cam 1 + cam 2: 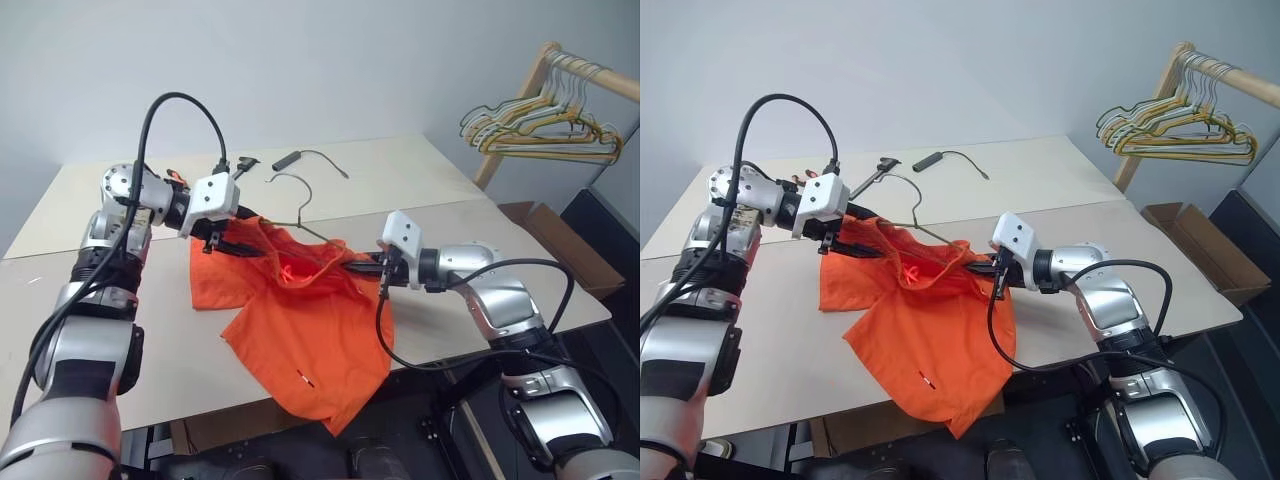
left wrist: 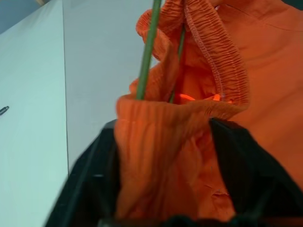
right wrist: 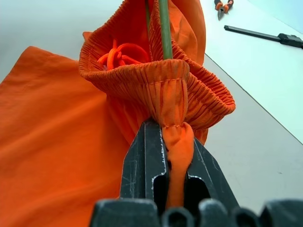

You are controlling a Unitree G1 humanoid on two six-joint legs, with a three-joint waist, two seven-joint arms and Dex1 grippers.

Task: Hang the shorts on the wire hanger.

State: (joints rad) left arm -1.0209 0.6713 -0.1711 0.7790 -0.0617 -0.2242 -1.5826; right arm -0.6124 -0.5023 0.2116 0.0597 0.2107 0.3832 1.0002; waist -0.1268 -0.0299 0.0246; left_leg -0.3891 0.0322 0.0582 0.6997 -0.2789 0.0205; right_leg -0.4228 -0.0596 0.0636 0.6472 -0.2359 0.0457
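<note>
Fabric is bunching between my right pincer (image 3: 174, 142), which is pinching the waistband of the shorts (image 1: 300, 330); its wrist view is showing the drawstring inside. My left pincer (image 2: 163, 142) is standing spread around the waistband's far side. Wire hanger (image 1: 300, 205) is poking into the waistband over the desk (image 1: 420, 170).

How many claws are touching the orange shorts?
2: the left claw at the waistband's far-left end of the shorts, the right claw pinching the waistband's right end.

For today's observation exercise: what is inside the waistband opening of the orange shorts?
Inside the shorts, two thin rods of the wire hanger and an orange drawstring show; the hanger's lower part is covered by fabric.
</note>
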